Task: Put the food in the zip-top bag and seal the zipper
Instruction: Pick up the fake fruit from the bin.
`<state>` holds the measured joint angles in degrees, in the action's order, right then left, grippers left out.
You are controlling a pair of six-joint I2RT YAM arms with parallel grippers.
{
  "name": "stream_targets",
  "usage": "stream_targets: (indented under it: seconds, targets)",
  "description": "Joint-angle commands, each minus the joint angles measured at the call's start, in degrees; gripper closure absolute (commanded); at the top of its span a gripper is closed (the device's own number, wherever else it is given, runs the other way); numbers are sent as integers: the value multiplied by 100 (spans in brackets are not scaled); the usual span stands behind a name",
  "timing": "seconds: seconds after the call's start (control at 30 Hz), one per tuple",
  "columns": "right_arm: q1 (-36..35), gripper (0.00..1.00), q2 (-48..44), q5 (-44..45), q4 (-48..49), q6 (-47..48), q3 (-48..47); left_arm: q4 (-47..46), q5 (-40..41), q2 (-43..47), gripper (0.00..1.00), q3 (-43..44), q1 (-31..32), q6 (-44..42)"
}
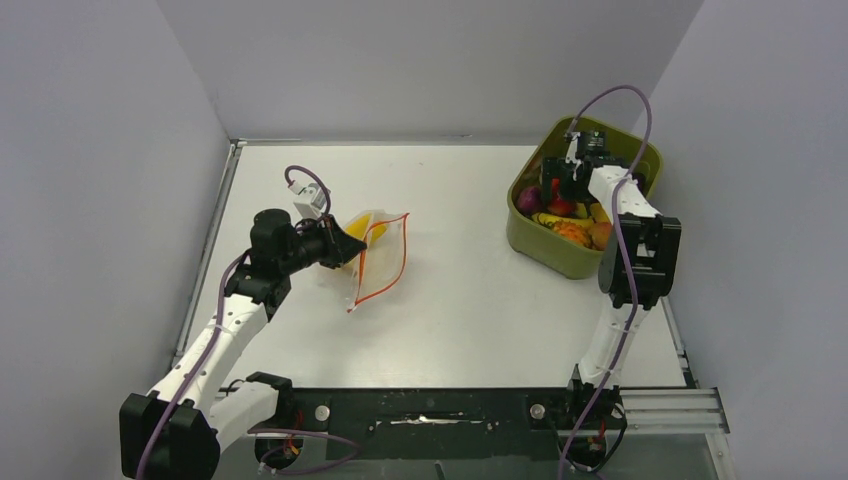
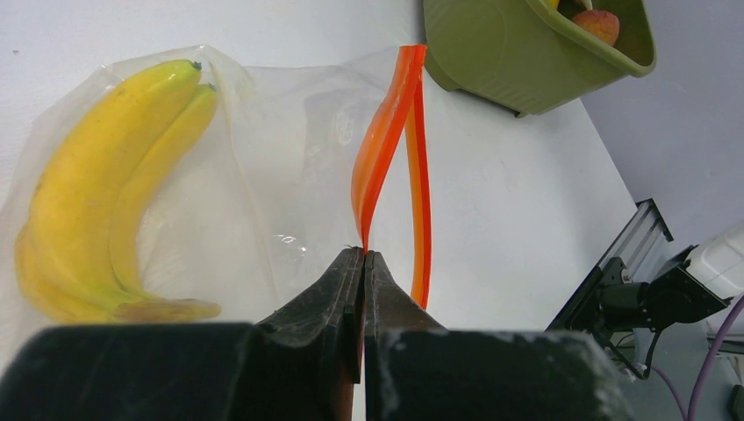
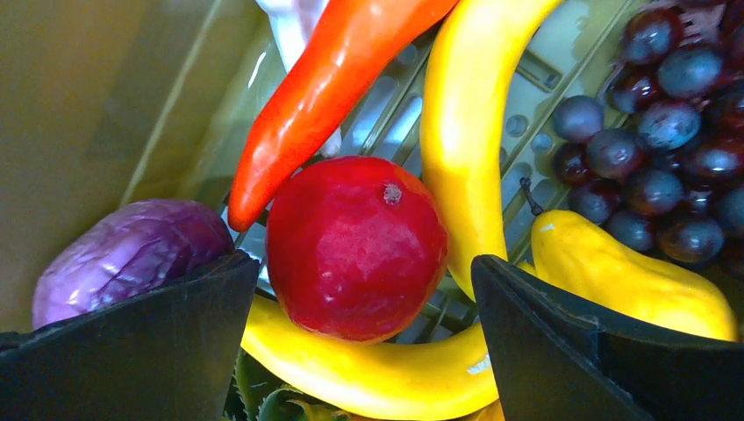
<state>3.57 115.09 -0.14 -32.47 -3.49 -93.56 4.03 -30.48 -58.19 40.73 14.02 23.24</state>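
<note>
The clear zip-top bag (image 1: 378, 255) lies left of the table's middle with its orange-red zipper (image 2: 379, 149) gaping. Yellow bananas (image 2: 88, 202) are inside it. My left gripper (image 1: 345, 245) is shut on the zipper strip at the bag's mouth, seen close in the left wrist view (image 2: 363, 256). My right gripper (image 1: 562, 190) is open inside the olive-green bin (image 1: 540, 238), its fingers (image 3: 158, 324) on either side of a red round fruit (image 3: 355, 248). A purple eggplant (image 3: 123, 250), an orange-red pepper (image 3: 325, 88), yellow pieces (image 3: 465, 123) and dark grapes (image 3: 658, 132) lie around it.
The bin stands at the back right near the wall, and its corner shows in the left wrist view (image 2: 526, 53). Grey walls enclose the table on three sides. A black rail (image 1: 430, 410) runs along the near edge.
</note>
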Motion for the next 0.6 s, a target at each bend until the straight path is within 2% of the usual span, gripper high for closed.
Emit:
stream_targets:
  seconds: [0.0,0.57]
  targets:
    - [16,3,88,-285,-77,-66,-235,-236,-33,51,100,133,-44,-83]
    - [10,24,-117,-69,88,-60,-117,-214,-37,78,100,121,-59,-92]
